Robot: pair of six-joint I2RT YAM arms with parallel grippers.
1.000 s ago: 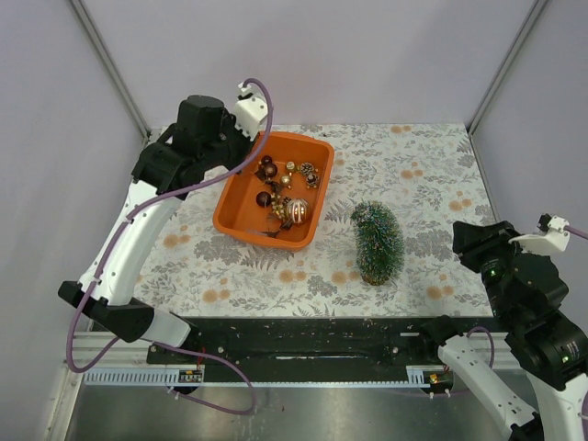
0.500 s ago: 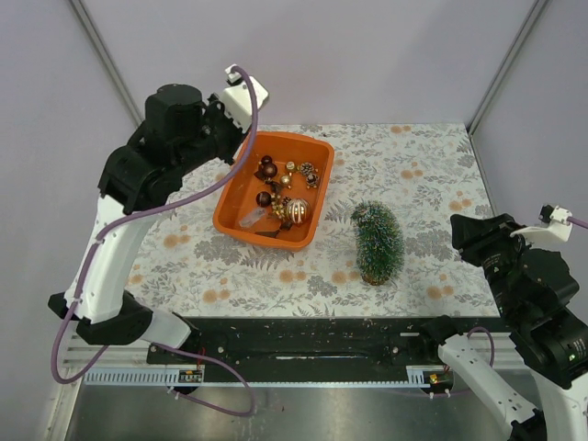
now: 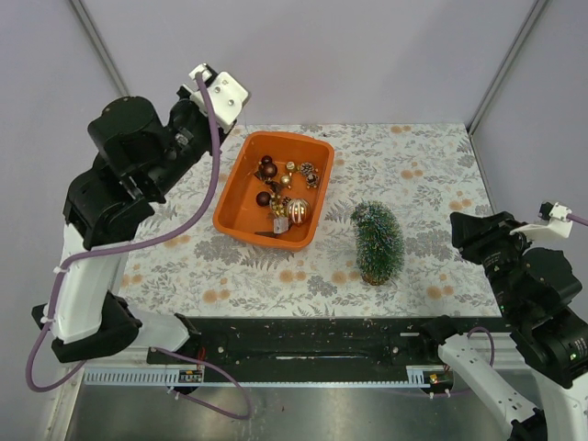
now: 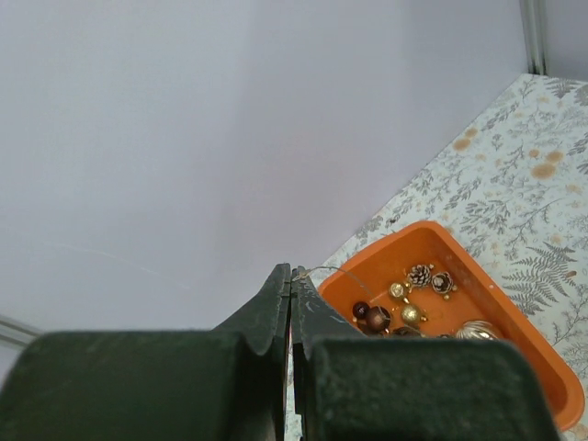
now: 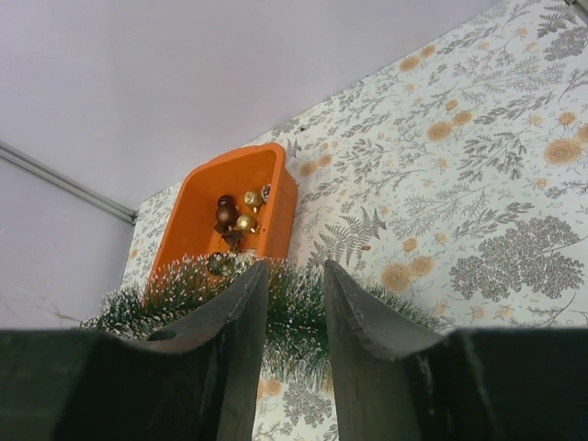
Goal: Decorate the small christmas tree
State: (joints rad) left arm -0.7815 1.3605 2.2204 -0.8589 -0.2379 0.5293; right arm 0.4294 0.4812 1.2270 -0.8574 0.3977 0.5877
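Observation:
The small christmas tree, dark green and frosted, stands upright on the floral table right of the orange tub. The tub holds several gold and brown baubles. My left gripper is raised above the tub's back left corner. In the left wrist view it is shut on a thin wire that curves down toward the baubles in the tub. My right gripper is open and empty, right of the tree. In the right wrist view the tree shows between its fingers, farther off.
The tub also shows beyond the tree in the right wrist view. Grey walls enclose the table on three sides, with metal posts at the back corners. A black rail runs along the near edge.
My left arm has lifted up and back to the left, away from the tub's left rim. The right arm has barely moved. The tree has not moved.

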